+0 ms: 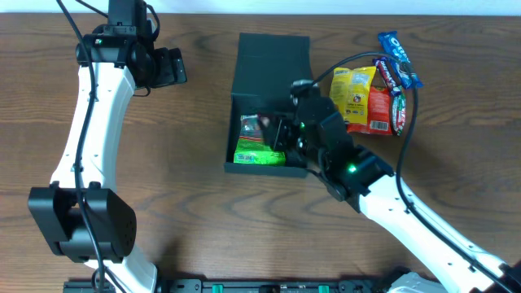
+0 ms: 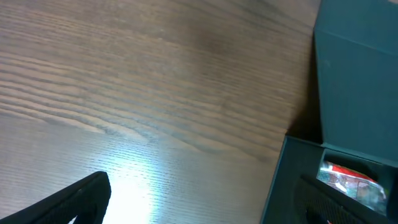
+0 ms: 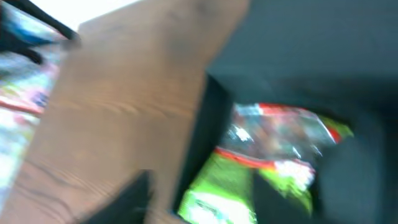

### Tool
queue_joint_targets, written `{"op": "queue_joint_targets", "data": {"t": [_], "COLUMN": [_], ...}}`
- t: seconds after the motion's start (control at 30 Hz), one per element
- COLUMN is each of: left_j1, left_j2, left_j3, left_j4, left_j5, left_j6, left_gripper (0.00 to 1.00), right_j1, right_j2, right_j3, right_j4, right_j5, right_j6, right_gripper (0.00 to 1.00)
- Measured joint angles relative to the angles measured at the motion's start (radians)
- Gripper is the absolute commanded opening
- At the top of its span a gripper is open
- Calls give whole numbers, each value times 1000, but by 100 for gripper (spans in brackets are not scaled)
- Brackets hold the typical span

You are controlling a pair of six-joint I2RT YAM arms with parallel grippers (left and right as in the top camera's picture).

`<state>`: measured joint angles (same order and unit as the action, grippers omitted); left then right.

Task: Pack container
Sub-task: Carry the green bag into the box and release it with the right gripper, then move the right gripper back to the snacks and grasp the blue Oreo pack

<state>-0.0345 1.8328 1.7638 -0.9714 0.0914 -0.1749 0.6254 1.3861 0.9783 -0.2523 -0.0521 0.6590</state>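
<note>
The right arm slants in from the near right corner, and the right gripper (image 1: 282,132) hangs inside the open container (image 1: 230,122). Its black fingers merge with the dark interior, and the right wrist view is smeared by blur, so I cannot tell how wide the jaws stand or whether they hold anything. The left gripper (image 1: 176,67) hovers over bare wood well to the left of the container. In its wrist view one dark finger (image 2: 71,200) shows low at the left, with only wood grain beside it. The jaws stand spread and hold nothing.

The container sits near the middle of the table, mouth facing up. Its lid (image 1: 273,59) is hinged on the far side and thrown back towards the far edge, so box and flap together run lengthwise from near to far, nearly square to the table edges.

Inside, against the near wall, lies a green packet (image 1: 259,154) with white print too small to read. Its far part is clear with red trim.

To the right of the container, close to it, a yellow packet and a red packet (image 1: 362,99) lie overlapping on the wood with illegible print. A dark packet (image 1: 396,96) touches their right edge. A blue packet (image 1: 398,54) with white lettering I cannot make out lies beyond.
</note>
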Motion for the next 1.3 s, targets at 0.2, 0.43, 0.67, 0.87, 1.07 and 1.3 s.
{"op": "queue_joint_targets", "data": {"t": [0.2, 0.43, 0.67, 0.87, 1.07, 1.3], "left_j1": [0, 0, 0, 0, 0, 0], "left_j2": [0, 0, 0, 0, 0, 0], "left_j3": [0, -80, -175, -203, -272, -462], "left_j4": [-7, -13, -8, 6, 30, 166], "left_j5": [50, 105, 128, 172, 223, 352], "left_j6": [0, 0, 0, 0, 0, -20], "left_gripper": [95, 95, 95, 95, 6, 6], "right_j1": [0, 0, -1, -2, -9, -36], "right_j2": [145, 320, 397, 428, 352, 300], "right_j3": [-2, -2, -2, 19, 219, 283], "right_j4": [-20, -5, 44, 64, -160, -380], "right_j5": [-2, -11, -14, -19, 43, 138], "right_j6": [-37, -73, -119, -166, -247, -234], "right_gripper": [1, 1, 1, 1, 1, 1]}}
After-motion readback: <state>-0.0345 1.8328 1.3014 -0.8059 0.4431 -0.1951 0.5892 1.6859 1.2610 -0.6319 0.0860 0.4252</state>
